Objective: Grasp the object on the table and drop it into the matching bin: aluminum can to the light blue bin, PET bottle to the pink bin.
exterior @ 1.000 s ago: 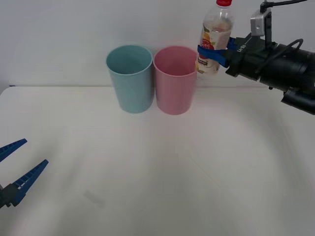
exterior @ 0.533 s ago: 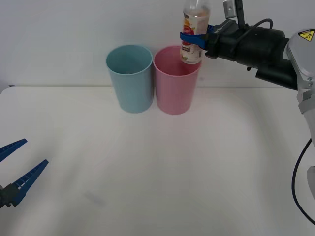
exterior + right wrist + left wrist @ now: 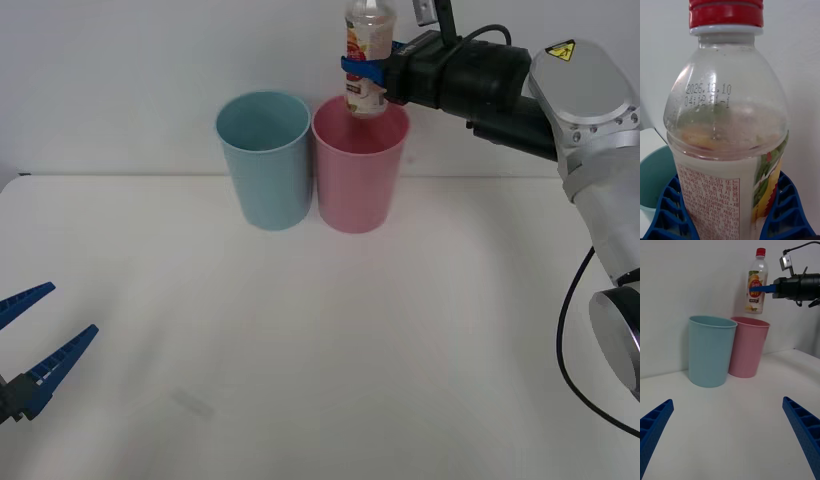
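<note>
My right gripper (image 3: 365, 70) is shut on the PET bottle (image 3: 369, 55), a small clear bottle with a red cap and a yellow-orange label. It holds the bottle upright in the air, directly above the mouth of the pink bin (image 3: 359, 165). The light blue bin (image 3: 264, 160) stands touching the pink one on its left. In the right wrist view the bottle (image 3: 728, 150) sits between the blue fingers (image 3: 670, 210). The left wrist view shows the bottle (image 3: 756, 287) over the pink bin (image 3: 748, 347). My left gripper (image 3: 30, 345) waits open at the table's near left.
Both bins stand at the far edge of the white table (image 3: 330, 340), close to the pale wall behind them. The right arm (image 3: 520, 90) reaches in from the far right, above the table.
The right gripper has carried the bottle leftward, from beside the pink bin's right rim to over its mouth. The left arm has stayed still.
</note>
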Controlling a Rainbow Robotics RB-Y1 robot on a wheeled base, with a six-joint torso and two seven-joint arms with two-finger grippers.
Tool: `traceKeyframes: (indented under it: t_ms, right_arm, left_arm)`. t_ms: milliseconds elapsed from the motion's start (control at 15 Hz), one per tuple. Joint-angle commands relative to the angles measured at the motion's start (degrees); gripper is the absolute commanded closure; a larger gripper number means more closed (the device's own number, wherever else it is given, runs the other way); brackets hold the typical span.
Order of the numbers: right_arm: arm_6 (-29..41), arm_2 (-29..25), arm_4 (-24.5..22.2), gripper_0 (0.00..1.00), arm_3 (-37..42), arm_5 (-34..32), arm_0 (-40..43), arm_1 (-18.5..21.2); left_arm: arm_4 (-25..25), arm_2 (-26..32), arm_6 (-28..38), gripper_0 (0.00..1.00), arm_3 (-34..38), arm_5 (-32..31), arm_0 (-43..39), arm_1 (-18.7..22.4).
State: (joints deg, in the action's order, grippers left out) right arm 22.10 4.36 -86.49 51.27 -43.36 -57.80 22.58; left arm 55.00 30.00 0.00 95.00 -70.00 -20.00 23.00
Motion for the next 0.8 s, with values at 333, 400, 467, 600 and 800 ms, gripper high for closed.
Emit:
traceKeyframes:
  t_ms: [333, 400, 467, 600, 800]
  right_arm:
    - [-1.0, 0.1, 0.4, 0.00, 0.0, 1.3, 0.0, -0.1]
    - [-1.5, 0.0, 0.4, 0.00, 0.0, 1.3, 0.0, 0.0]
    - [-1.9, 0.0, 0.6, 0.00, 0.0, 1.3, 0.0, -0.1]
    - [-2.6, 0.0, 1.4, 0.00, 0.0, 1.2, 0.1, 0.0]
    - [-3.5, 0.0, 2.4, 0.00, 0.0, 1.1, 0.2, 0.0]
  left_arm:
    - [0.0, 0.0, 0.0, 0.00, 0.0, 0.0, 0.0, 0.0]
    - [0.0, 0.0, 0.0, 0.00, 0.0, 0.0, 0.0, 0.0]
    - [0.0, 0.0, 0.0, 0.00, 0.0, 0.0, 0.0, 0.0]
    - [0.0, 0.0, 0.0, 0.00, 0.0, 0.0, 0.0, 0.0]
    - [0.0, 0.0, 0.0, 0.00, 0.0, 0.0, 0.0, 0.0]
